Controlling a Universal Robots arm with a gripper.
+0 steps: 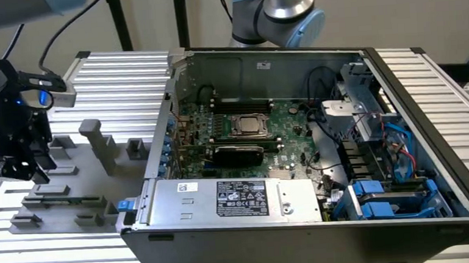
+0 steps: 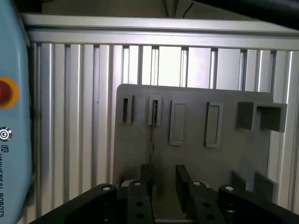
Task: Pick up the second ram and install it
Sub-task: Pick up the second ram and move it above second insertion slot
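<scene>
Presently, the hand (image 2: 163, 181) is seen open, its fingers (image 2: 183, 182) standing apart above the grey holder plate (image 2: 233, 154). The plate lies on the slatted desk (image 2: 84, 116) toward the edge at the exterior view's left, beside the opened computer case (image 1: 306, 240). The second ram (image 2: 153, 133) is seen edge-on as a thin line, stood in a narrow slot of the plate and running toward the gap between the fingers, close by one of them. Pick-up is judged to be the step in hand. It would be done well if the stick were centred between the fingers, gripped squarely on its flat faces, and drawn straight out without twisting.
</scene>
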